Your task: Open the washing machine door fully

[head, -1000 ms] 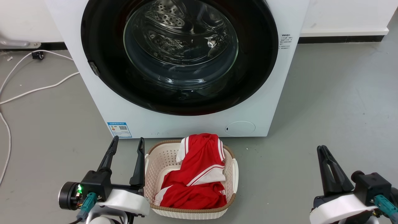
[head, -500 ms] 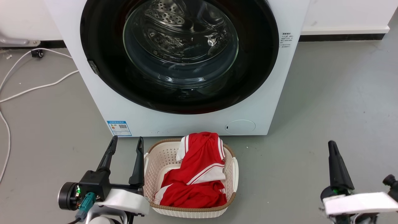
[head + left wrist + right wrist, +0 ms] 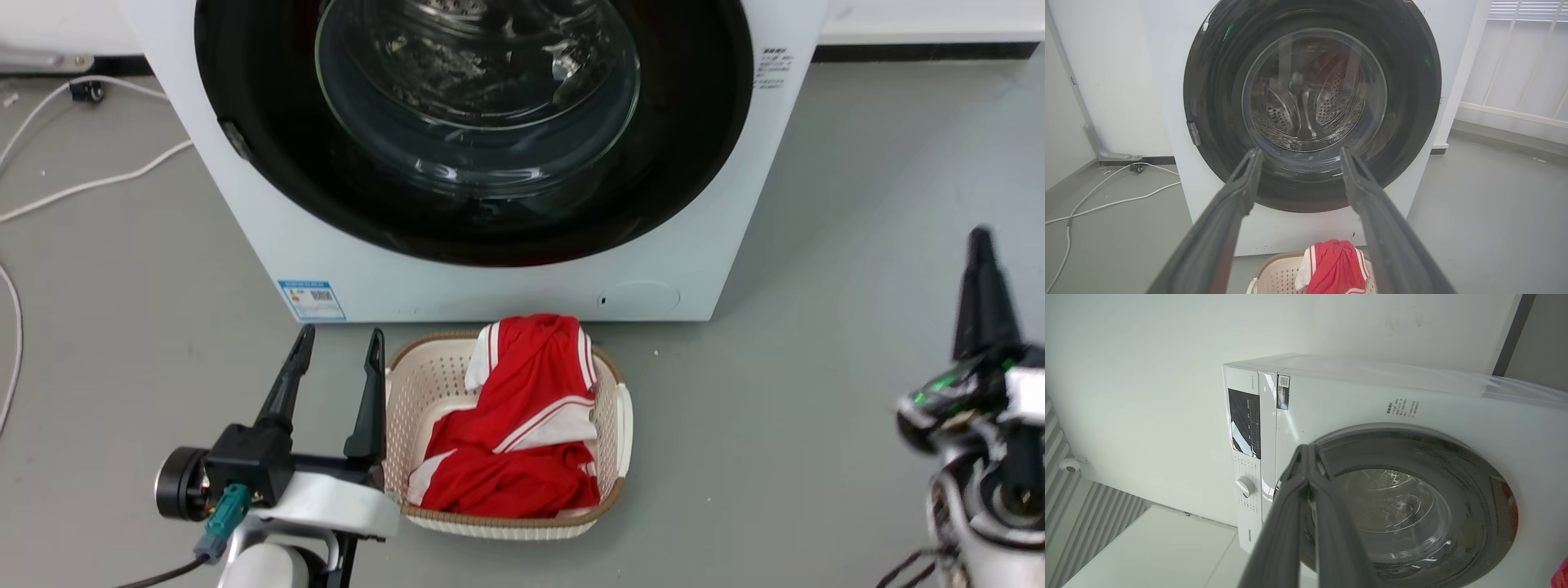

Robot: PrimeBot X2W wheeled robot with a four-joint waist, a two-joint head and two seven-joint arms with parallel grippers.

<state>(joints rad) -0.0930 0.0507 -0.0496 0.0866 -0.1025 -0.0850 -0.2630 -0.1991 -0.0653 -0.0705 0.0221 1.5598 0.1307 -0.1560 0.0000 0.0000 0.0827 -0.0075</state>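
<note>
White machine, glossy black door with a clear glass centre, perforated steel drum, blue label. Cream lattice basket with a brown rim. Red cloth with white stripes. Grey floor.

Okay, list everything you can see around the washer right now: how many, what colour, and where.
washing machine: one, white, on the grey floor
washing machine door: one, glossy black with a clear glass centre, closed on the machine's front
label sticker: one, blue, lower left of the machine's front
cover flap: one, white, round, lower right of the front
dial: one, white, on the control panel
laundry basket: one, cream, on the floor before the machine
garment: one, red with white stripes, heaped in the basket
cables: a few strands, white, on the floor left of the machine
left gripper: one, dark, open, beside the basket
right gripper: one, dark, fingers together, raised at the right
</note>
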